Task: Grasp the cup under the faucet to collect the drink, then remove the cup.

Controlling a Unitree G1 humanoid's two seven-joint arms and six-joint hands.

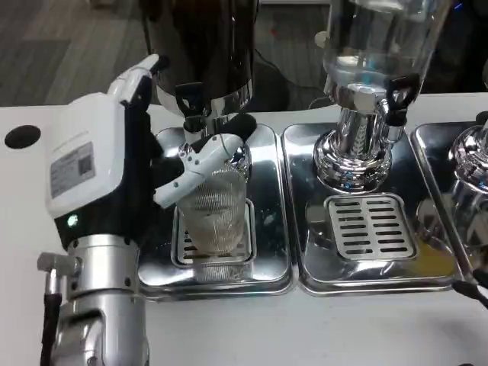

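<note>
A clear ribbed cup (219, 210) stands upright on the drip grille (185, 248) of the left steel tray, right under the black faucet (192, 107) of the dark dispenser (202, 46). My left hand (164, 156) reaches in from the left and is up at the faucet, with white fingers (200, 164) half open above the cup's rim. The cup's contents cannot be made out.
A second dispenser (374, 46) with a clear tank and a chrome base stands to the right over its own tray and grille (370, 226). A third chrome base (473, 156) sits at the far right edge. A black round hole (22, 136) marks the white table at left.
</note>
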